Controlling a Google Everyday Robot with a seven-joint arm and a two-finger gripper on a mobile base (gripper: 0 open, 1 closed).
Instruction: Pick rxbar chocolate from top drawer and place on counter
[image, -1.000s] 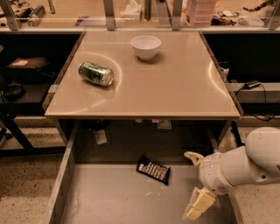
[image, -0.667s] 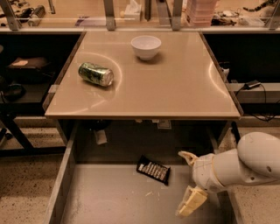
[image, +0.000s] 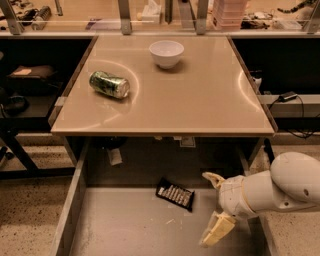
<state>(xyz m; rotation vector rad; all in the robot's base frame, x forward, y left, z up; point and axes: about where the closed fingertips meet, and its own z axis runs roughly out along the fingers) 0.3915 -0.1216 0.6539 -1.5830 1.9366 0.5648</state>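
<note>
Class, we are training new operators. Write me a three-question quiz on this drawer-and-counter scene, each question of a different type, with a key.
1. Fill in: the can lies on its ____, left of the bowl.
2. True or false: the rxbar lies on the counter.
3. Where is the gripper?
A) above the bowl
B) open, over the right side of the drawer, right of the rxbar
C) shut on the can

Key: 1 side; 2 false, it lies in the drawer; 3 B.

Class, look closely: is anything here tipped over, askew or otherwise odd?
The green can lies on its side on the counter, not upright. The rxbar chocolate sits skewed in the top drawer. The open claw hangs right of it.
</note>
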